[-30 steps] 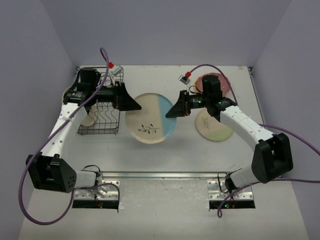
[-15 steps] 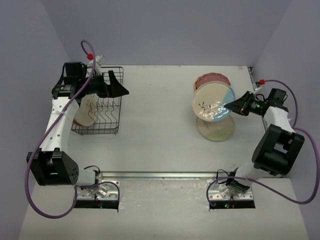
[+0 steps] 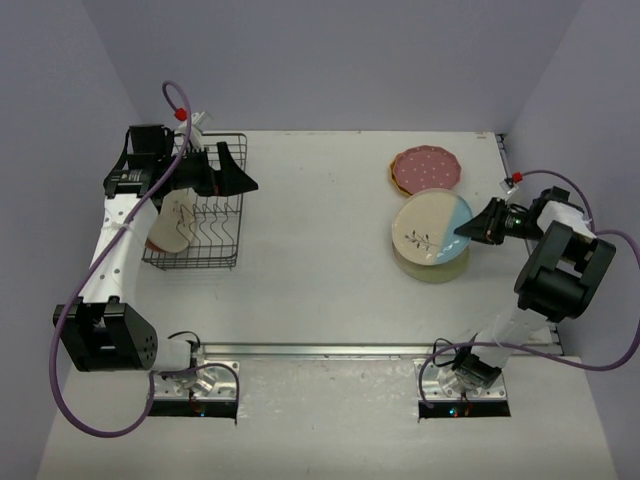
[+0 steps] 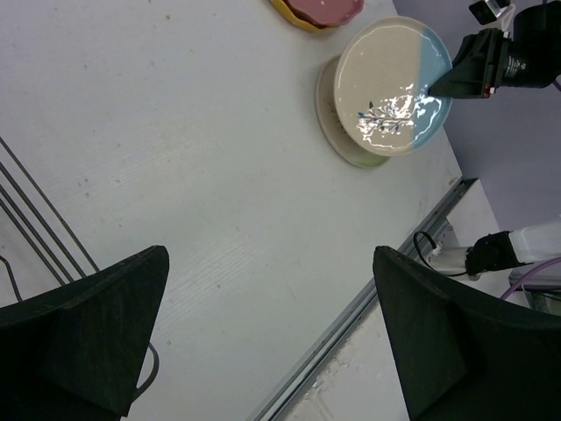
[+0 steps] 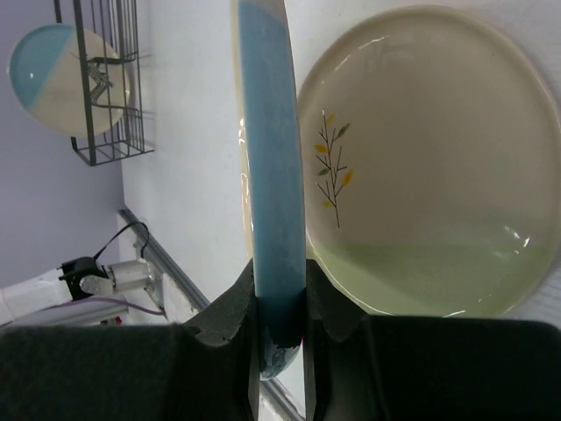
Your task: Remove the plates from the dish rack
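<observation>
My right gripper [image 3: 472, 228] is shut on the rim of a cream plate with a blue tint and a leaf sprig [image 3: 430, 226]. It holds the plate slightly tilted just above a cream and green plate [image 3: 432, 266]. In the right wrist view the blue rim [image 5: 272, 167] is pinched between the jaws [image 5: 279, 294], beside the green plate [image 5: 421, 175]. My left gripper [image 3: 240, 168] is open and empty over the dish rack [image 3: 195, 258]. One cream plate [image 3: 170, 224] stands in the rack. The left wrist view shows the blue plate [image 4: 394, 88] from afar.
A dark pink dotted plate [image 3: 428, 166] lies on a yellow-orange plate [image 3: 395, 180] at the back right. The rack also shows in the right wrist view [image 5: 110, 105], with its plate [image 5: 61, 79]. A metal rail [image 3: 330, 350] runs along the table's near edge.
My right gripper carried the blue plate from the table's middle to the right and lowered it flatter over the green plate. My left gripper pulled back over the rack and stays there.
</observation>
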Controlling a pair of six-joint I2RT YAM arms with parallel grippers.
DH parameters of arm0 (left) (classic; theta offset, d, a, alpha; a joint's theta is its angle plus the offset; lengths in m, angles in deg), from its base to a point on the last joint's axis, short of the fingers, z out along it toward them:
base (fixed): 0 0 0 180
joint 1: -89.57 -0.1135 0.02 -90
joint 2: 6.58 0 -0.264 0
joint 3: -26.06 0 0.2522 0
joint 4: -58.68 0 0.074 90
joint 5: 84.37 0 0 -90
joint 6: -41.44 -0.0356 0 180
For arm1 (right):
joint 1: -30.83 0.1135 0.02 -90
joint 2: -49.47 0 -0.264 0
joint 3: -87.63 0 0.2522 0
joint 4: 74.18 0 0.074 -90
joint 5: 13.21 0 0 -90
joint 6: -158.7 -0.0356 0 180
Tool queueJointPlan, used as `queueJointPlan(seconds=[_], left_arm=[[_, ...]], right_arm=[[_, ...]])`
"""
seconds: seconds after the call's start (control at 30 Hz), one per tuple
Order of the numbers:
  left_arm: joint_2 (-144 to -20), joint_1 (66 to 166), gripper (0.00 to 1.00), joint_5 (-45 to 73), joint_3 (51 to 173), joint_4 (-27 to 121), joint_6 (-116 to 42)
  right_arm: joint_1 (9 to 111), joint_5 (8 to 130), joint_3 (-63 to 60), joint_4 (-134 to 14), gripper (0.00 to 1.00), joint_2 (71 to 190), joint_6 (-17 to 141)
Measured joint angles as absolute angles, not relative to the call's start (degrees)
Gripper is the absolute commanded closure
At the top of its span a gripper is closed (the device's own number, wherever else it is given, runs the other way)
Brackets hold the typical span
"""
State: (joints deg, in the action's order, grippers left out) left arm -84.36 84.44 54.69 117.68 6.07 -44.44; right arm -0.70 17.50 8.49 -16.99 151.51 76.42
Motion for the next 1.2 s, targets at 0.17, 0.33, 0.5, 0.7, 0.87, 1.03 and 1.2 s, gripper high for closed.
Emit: queueJointPlan(seconds=[0.17, 0.33, 0.5, 0.7, 0.87, 1.03, 1.2], left_arm=[[-84.36, 84.38, 0.00, 54.93, 117.68, 6.11, -44.44], [-84.36, 84.38, 0.00, 55.69, 117.68, 6.09, -44.42], [-84.36, 84.35, 0.00, 55.96, 117.68, 6.09, -44.42], [-84.36, 84.33, 0.00, 55.94, 117.68, 6.09, -44.42], [-84.38, 84.33, 0.00, 55.99, 117.70, 6.09, -44.42], [-84.66, 84.33, 0.00, 56.24, 117.70, 6.11, -44.41], [-84.71, 84.33, 0.00, 56.22, 117.70, 6.09, -44.40]], right_arm=[[-0.70, 19.95, 8.00, -15.12, 1.00, 153.59, 80.44], [-0.71, 22.04, 8.00, -14.18, 1.00, 156.14, 83.27], [-1.00, 22.72, 7.56, -13.33, 0.97, 157.10, 84.22], [-1.00, 24.25, 4.65, -11.20, 0.75, 159.94, 84.92], [-0.92, 29.67, 3.96, -11.04, 0.65, 161.47, 86.10], [-0.92, 35.99, 3.96, -12.77, 0.55, 161.76, 86.92], [-0.92, 40.86, 3.96, -15.55, 0.44, 161.56, 87.16]])
